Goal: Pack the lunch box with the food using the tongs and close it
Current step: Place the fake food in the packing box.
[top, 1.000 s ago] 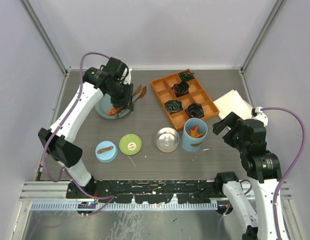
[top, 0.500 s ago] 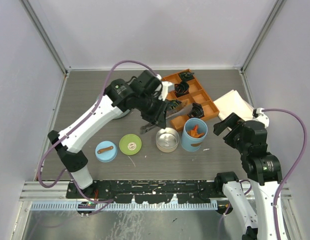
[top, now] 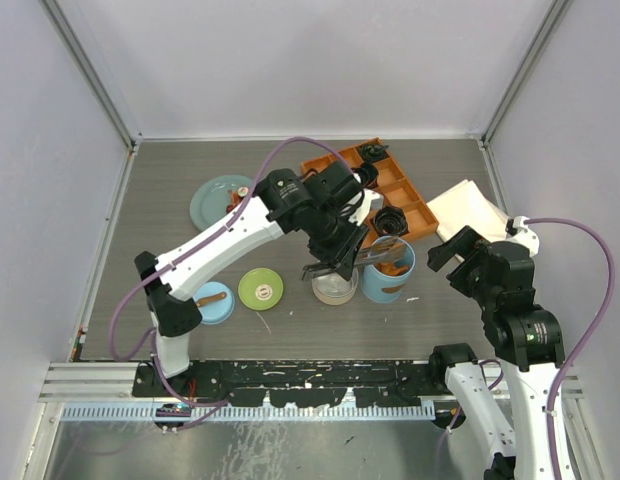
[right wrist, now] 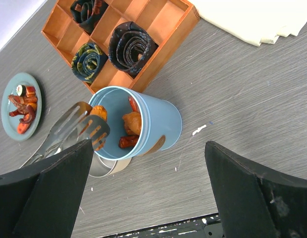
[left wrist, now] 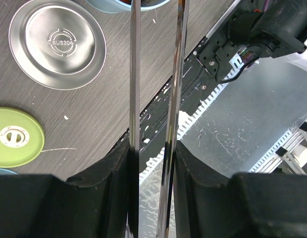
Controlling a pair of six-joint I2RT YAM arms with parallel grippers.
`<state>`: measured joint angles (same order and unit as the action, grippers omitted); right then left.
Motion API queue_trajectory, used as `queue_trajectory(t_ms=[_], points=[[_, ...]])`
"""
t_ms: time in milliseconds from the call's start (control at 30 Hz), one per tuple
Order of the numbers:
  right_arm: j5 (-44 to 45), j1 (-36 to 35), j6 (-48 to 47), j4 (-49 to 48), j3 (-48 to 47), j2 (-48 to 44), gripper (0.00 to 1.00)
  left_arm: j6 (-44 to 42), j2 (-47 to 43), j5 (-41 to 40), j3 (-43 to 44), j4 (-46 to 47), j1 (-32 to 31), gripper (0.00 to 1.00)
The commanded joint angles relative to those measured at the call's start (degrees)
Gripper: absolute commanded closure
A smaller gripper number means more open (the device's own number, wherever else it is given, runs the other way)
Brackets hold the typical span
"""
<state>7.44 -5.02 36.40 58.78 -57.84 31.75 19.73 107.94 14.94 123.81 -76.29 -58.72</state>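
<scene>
Right wrist: light-blue cylinder (right wrist: 161, 123) upright, orange chunks (right wrist: 132, 122) inside.

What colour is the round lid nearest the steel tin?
Light green; the lid shows best in the left wrist view.

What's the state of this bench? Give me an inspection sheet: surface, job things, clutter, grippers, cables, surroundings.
Surface: dark wood-grain table, a few white specks.
Job's things: light-blue cylinder open, food inside, more on the teal plate; steel tin empty; green lid and blue lid lying off; tongs with tips at the cylinder's mouth.
Clutter: orange tray of black coils; folded white cloth.
Grippers: left gripper partly open around the tongs; right gripper open, holding nothing.
Cables: purple cable looped along each arm.
Surroundings: pale enclosure walls; metal rail at the near edge.
</scene>
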Motion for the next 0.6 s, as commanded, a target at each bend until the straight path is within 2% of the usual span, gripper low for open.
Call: queue_trajectory(t_ms=[0, 167, 367, 567], points=[[1.3, 0.2, 0.1, -1.8, -0.7, -0.4, 0.00, -2.3, -0.3, -0.7, 3.9, -1.3, -0.7, 0.64], [1.0, 0.2, 0.1, -1.8, -0.7, -0.3, 0.00, -2.5, -0.2, -0.4, 4.6, -1.4, -0.8, 0.56], [1.0, 0.3, 0.1, -1.8, -0.7, -0.1, 0.00, -2.4, -1.4, -0.4, 5.8, -0.6, -0.8, 0.56], [0.6, 0.2, 0.2, -2.0, -0.8, 0.1, 0.00, -2.1, -3.8, -5.1, 5.7, 0.5, -0.7, 0.57]])
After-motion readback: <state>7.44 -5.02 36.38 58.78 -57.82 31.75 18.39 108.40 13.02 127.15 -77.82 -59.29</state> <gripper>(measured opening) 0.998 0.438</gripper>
